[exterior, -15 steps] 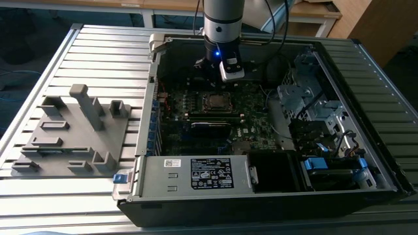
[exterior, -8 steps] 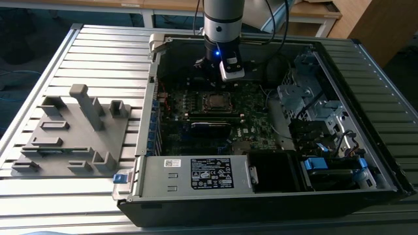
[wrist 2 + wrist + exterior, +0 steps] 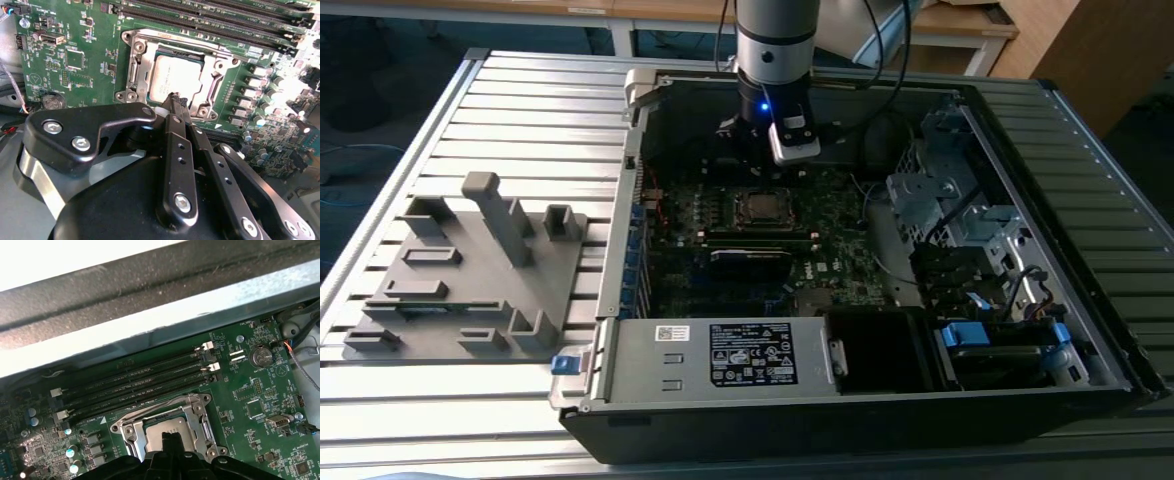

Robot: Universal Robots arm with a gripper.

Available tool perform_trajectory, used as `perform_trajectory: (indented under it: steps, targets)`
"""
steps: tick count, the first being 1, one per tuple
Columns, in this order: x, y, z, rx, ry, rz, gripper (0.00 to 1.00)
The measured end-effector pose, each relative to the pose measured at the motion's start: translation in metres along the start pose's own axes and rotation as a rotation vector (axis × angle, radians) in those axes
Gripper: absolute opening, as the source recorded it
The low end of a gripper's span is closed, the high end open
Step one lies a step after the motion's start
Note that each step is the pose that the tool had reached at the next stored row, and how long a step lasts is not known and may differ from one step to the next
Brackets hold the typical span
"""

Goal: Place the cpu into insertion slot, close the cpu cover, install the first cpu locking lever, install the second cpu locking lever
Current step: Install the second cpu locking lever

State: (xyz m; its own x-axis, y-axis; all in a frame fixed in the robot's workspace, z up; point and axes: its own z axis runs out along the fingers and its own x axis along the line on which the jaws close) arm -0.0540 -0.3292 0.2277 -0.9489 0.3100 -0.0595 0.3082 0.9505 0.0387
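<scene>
Second wrist view: we see the cpu point(image 3: 176, 75) seated in the insertion slot point(image 3: 134, 70) with the cpu cover point(image 3: 212, 64) down around it. Our tool point(image 3: 176, 100) hovers just above, fingers pressed together, holding nothing. We judge the locking levers are in hand, which calls for a precise hooking press.
</scene>
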Motion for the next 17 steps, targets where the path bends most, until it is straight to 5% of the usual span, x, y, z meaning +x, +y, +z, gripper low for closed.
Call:
perform_trajectory:
  steps: [17]
  targets:
    - [-0.0006,-0.0014,-0.0022,0.0001,0.0000,0.000,0.11]
